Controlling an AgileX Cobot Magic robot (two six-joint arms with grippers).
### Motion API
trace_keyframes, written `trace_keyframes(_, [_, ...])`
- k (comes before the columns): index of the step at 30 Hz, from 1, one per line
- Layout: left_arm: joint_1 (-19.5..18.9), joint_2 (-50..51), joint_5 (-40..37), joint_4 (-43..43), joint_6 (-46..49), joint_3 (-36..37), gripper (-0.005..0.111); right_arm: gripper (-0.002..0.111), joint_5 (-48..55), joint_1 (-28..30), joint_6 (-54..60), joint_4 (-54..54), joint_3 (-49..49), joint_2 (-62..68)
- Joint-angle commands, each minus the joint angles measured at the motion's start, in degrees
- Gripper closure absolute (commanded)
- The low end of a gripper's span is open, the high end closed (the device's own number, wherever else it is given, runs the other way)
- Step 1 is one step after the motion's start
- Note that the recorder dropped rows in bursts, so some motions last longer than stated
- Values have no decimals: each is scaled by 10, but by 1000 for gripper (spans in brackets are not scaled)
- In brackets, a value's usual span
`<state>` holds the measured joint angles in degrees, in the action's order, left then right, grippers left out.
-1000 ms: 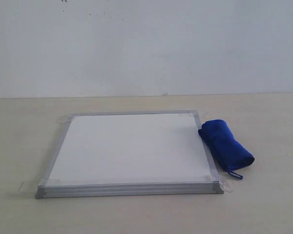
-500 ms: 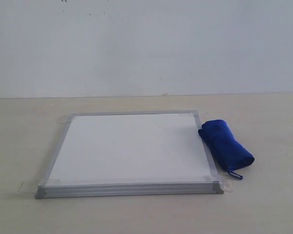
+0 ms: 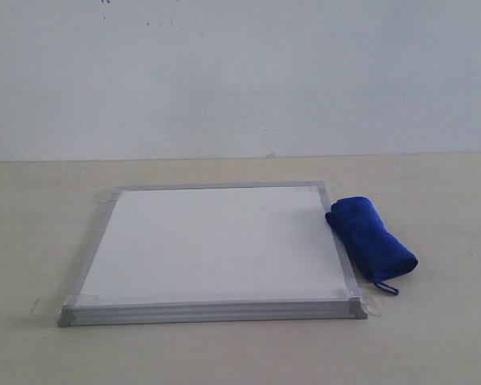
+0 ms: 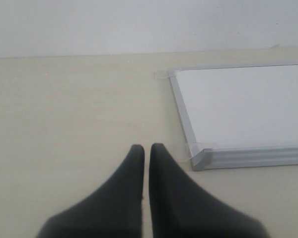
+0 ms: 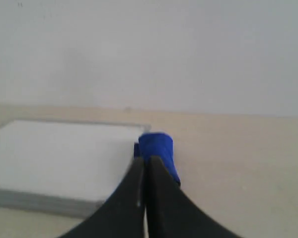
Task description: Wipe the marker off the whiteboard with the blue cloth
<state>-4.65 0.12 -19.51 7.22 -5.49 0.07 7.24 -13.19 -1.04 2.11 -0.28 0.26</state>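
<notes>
Royal-blue rolled microfibre cloth just beside silver-framed whiteboard on beige counter; left jaws and right jaws clenched, empty.

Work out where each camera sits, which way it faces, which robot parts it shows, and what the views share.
Exterior view: off the arms, looking across the table at the whiteboard and the blue cloth beside it; no robot part shows.
Left wrist view: low over the table, facing the whiteboard's left edge; shut left gripper shows.
Right wrist view: low, facing the blue cloth; shut right gripper shows.
Shared: all see the whiteboard.
</notes>
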Motion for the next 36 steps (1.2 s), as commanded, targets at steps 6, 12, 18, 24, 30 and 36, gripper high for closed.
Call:
trace_keyframes(6, [3, -1, 1, -4, 1, -1, 103, 108, 116, -1, -42, -39, 3, -3])
trace_keyframes(12, [3, -1, 1, -4, 1, -1, 103, 108, 124, -1, -45, -42, 3, -3])
trace_keyframes(18, [3, -1, 1, -4, 1, -1, 103, 108, 128, 34, -44, -42, 3, -3])
trace_keyframes(24, [3, -1, 1, -4, 1, -1, 103, 108, 127, 88, -64, -33, 3, -3])
trace_keyframes(30, [3, -1, 1, -4, 1, -1, 103, 108, 127, 87, -64, -33, 3, -3])
trace_keyframes(36, [3, -1, 1, -4, 1, -1, 103, 108, 127, 87, -64, -33, 3, -3])
